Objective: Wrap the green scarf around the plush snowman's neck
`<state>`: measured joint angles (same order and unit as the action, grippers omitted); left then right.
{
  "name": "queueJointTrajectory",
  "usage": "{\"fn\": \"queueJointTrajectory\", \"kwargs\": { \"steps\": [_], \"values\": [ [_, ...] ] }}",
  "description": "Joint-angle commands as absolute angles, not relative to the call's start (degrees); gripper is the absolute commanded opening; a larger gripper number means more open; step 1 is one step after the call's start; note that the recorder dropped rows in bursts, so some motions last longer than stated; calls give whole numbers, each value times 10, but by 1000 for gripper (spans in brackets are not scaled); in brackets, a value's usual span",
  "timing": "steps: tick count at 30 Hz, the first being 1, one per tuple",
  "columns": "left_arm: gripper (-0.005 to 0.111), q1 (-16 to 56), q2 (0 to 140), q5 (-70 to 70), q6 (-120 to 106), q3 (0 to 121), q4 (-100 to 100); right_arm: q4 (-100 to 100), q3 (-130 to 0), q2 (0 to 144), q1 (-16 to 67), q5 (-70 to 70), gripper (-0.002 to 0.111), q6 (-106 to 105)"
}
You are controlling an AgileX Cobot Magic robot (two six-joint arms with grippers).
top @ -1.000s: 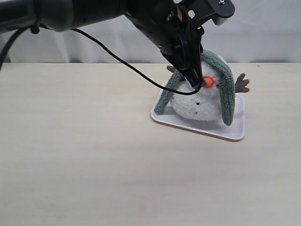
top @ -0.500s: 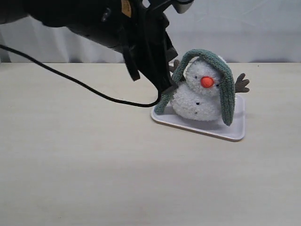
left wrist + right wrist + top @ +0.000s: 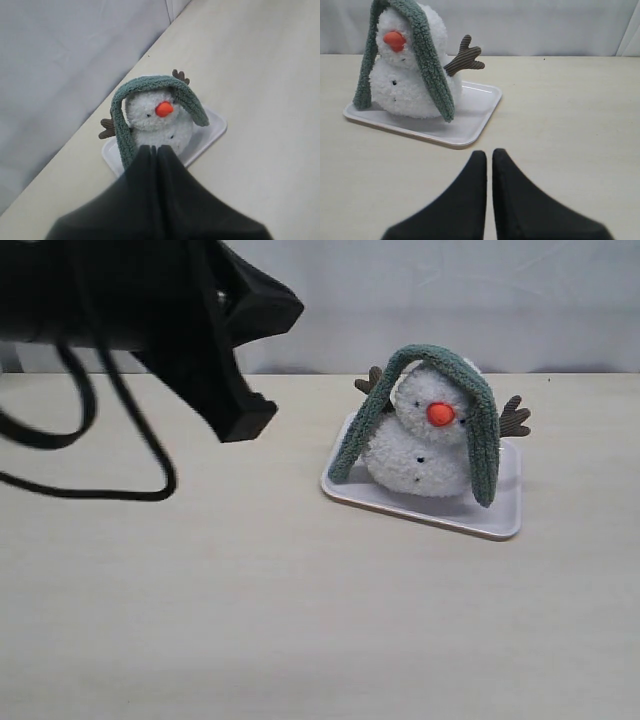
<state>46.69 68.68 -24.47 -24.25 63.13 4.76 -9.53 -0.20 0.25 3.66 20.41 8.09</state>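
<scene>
One white tray [image 3: 505, 515] under plush snowman [image 3: 420, 455]; green scarf [image 3: 485, 440] over head.

The left arm [image 3: 190, 320] has a bulky matt black casing, with a thin black cable [image 3: 171, 478] in loops. The left hand [image 3: 156, 149] and right hand [image 3: 488, 154] each have two smooth black fingers, broad at the base and tapering to rounded tips.

The green scarf [image 3: 487, 430] is fuzzy, matt knitted cloth; the plush snowman [image 3: 420, 455] fluffy white pile, its twig arms [image 3: 465, 56] ribbed brown cloth; the tray [image 3: 508, 510] smooth, slightly glossy white plastic; the tabletop [image 3: 300, 620] matt pale wood grain.
</scene>
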Motion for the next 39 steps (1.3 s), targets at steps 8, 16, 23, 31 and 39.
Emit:
{"fn": "queueJointTrajectory", "kwargs": {
  "steps": [8, 16, 23, 31, 39],
  "values": [
    [0, 466, 536, -265, -234, 554, 91, -94, 0, 0, 34, 200, 4, 82],
    [0, 466, 502, -286, -234, 554, 89, -94, 0, 0, 34, 200, 4, 82],
    [0, 466, 498, -284, -236, 553, 77, -94, 0, 0, 34, 200, 4, 82],
    [0, 466, 457, -155, -236, 451, 78, -94, 0, 0, 34, 200, 4, 82],
    [0, 451, 343, 80, -231, 262, 95, -94, 0, 0, 34, 200, 4, 82]
  ]
}}
